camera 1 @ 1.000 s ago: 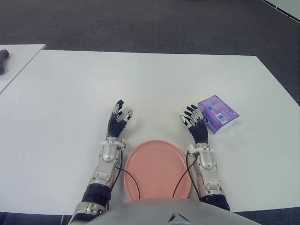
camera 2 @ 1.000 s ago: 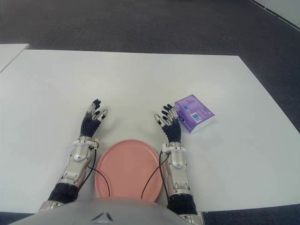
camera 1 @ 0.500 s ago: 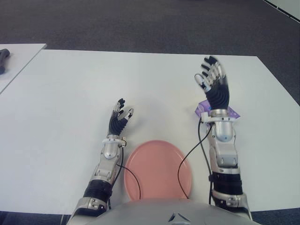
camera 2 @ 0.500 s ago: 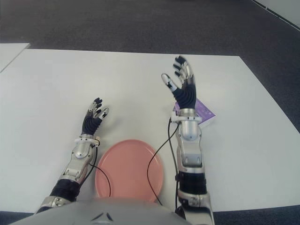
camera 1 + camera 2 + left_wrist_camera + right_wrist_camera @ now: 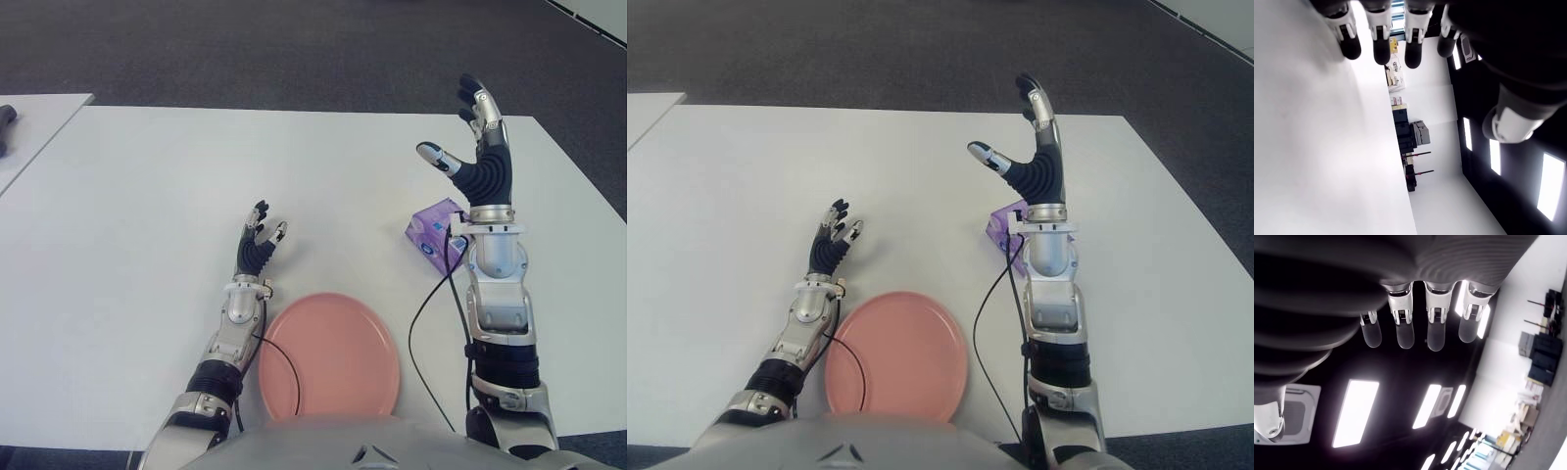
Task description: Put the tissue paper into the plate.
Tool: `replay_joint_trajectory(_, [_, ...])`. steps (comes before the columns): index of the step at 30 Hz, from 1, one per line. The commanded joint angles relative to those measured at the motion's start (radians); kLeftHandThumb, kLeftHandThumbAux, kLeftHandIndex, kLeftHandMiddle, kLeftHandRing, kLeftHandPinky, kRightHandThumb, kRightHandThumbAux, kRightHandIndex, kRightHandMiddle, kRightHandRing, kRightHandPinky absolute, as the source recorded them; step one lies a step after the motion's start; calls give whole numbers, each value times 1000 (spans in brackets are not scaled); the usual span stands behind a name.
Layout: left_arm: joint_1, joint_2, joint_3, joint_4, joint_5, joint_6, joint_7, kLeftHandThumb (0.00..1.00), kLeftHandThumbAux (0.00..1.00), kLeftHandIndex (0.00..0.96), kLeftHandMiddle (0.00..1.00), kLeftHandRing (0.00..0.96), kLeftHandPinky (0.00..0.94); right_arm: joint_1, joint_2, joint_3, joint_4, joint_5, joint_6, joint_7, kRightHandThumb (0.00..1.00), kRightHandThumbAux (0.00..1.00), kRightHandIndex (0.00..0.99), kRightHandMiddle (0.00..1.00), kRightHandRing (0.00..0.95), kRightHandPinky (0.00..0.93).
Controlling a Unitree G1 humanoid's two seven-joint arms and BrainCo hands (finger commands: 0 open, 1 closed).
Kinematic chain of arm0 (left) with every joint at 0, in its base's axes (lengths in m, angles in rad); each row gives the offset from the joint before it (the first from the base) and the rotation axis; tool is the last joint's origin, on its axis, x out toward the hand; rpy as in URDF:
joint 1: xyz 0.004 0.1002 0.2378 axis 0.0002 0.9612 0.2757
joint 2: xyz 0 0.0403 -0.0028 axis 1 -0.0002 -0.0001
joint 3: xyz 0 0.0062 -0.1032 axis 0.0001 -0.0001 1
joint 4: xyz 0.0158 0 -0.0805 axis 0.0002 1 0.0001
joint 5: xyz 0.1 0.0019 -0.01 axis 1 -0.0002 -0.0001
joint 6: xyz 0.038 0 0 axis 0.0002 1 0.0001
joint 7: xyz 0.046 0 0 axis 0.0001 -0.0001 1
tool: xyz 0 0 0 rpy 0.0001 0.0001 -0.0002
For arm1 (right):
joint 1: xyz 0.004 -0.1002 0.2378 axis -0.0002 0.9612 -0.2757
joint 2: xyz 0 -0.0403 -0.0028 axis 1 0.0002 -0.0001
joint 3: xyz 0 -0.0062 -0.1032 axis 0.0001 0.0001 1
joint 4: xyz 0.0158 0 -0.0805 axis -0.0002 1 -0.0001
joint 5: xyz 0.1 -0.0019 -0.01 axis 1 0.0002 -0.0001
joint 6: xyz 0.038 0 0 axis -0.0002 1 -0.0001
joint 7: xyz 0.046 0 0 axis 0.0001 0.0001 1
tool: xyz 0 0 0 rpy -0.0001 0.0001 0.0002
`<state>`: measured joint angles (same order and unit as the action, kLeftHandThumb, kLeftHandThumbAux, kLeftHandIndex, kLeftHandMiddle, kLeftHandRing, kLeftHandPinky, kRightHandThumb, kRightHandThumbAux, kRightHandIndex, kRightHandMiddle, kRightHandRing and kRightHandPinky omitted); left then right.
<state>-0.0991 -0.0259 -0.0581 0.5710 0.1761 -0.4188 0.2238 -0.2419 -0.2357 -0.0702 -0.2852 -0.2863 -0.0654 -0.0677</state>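
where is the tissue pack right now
In the eye views the purple tissue pack lies on the white table, right of the pink plate, partly hidden behind the raised, open right robot hand.

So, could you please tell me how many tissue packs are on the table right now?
1. The purple tissue pack lies on the white table to the right of the pink plate, partly hidden behind the raised, open right robot hand. No other shows.

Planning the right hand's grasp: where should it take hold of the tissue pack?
Probably from above, fingers across the narrow width of the tissue pack: it lies flat on the table, a low block. The open right hand is raised over it, hiding its far part.
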Motion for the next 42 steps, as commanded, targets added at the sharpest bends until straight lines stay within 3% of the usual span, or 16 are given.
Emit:
replay_joint_trajectory(1, [29,-13,-8,46,8,22,9,192,571,84,114,102,125,-23,-24,-7,15,-22,26,10,413,495,114,81,61,81])
replay_joint_trajectory(6, [29,-14,-5,45,4,20,4,193,570,84,117,107,131,-47,-58,-3,19,-61,44,16,419,504,102,67,46,68])
replay_joint_trajectory(17, [35,-19,-6,30,5,29,3,199,560,85,113,97,112,-62,-148,10,-66,-174,208,112,404,474,60,40,7,13])
replay_joint_trajectory(25, [30,-19,-5,36,6,30,5,195,558,88,120,105,119,-45,-210,45,-106,-278,331,212,398,397,15,3,0,0])
replay_joint_trajectory(31, [27,-22,-4,45,-1,17,-1,200,563,92,124,104,111,-27,-243,66,-137,-312,415,306,410,286,1,0,0,9])
replay_joint_trajectory(35, [23,-23,-4,49,-2,13,-2,201,567,90,123,101,106,-10,-266,69,-138,-315,443,354,419,230,0,0,0,7])
replay_joint_trajectory(42, [24,-21,-8,35,5,23,-3,191,563,87,121,102,108,-3,-356,116,-110,-387,478,461,420,154,0,0,0,0])
